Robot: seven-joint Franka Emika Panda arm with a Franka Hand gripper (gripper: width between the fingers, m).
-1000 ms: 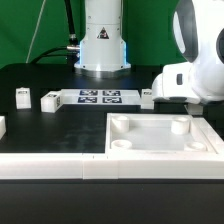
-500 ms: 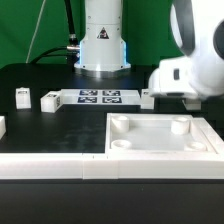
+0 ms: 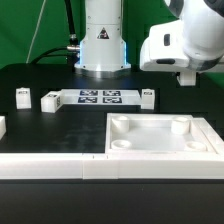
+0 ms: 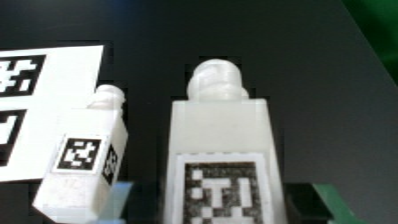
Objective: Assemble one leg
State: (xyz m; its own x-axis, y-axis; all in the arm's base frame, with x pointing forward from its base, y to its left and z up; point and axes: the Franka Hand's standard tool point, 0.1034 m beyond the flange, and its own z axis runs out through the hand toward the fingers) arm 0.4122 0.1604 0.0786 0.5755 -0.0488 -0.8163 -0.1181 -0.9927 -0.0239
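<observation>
In the wrist view a white block-shaped leg (image 4: 217, 150) with a black-and-white tag on its face and a rounded peg at its far end stands between my fingers, close to the camera. My gripper (image 4: 217, 208) is shut on it. In the exterior view the gripper (image 3: 186, 78) hangs well above the table at the exterior view's right, behind the big white panel (image 3: 160, 140). The held leg does not show clearly there. A second leg (image 4: 89, 150) lies on the table beside the marker board (image 4: 36, 90); it also shows in the exterior view (image 3: 147, 97).
Two more small white legs (image 3: 20, 96) (image 3: 50, 101) lie at the exterior view's left. The marker board (image 3: 100, 97) lies in the middle in front of the robot base (image 3: 103, 45). A white strip (image 3: 50, 165) runs along the front.
The gripper has risen from table level behind the panel to well above it and moved slightly towards the exterior view's left. The legs on the table have not moved.
</observation>
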